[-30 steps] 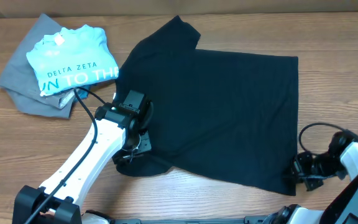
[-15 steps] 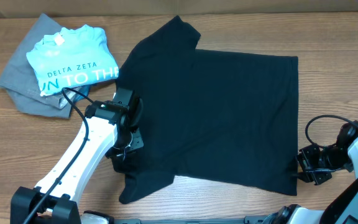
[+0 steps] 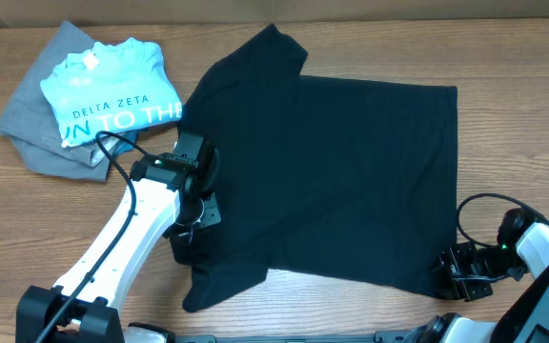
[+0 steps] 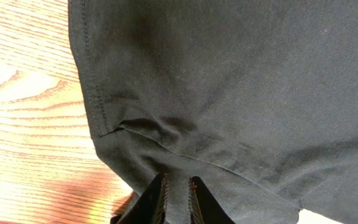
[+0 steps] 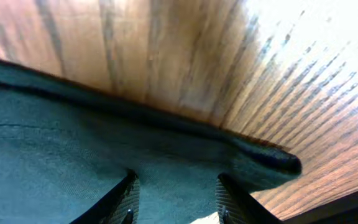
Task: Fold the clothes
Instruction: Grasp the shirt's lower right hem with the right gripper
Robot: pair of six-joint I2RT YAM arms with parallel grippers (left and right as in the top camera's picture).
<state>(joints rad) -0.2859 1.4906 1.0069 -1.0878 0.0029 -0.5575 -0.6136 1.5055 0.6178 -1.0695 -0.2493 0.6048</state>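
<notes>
Black T-shirt [image 3: 332, 162] is spread flat mid-table [image 3: 513, 133]. The left gripper [image 4: 178, 186], at the shirt's 8 o'clock edge, is nearly closed, hovering above fabric. The right gripper [image 5: 176, 183], at the 4 o'clock corner, sits parted over the cloth, gripping nothing.

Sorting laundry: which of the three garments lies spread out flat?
The black T-shirt; the light blue T-shirt lies bundled atop the grey garment.
</notes>
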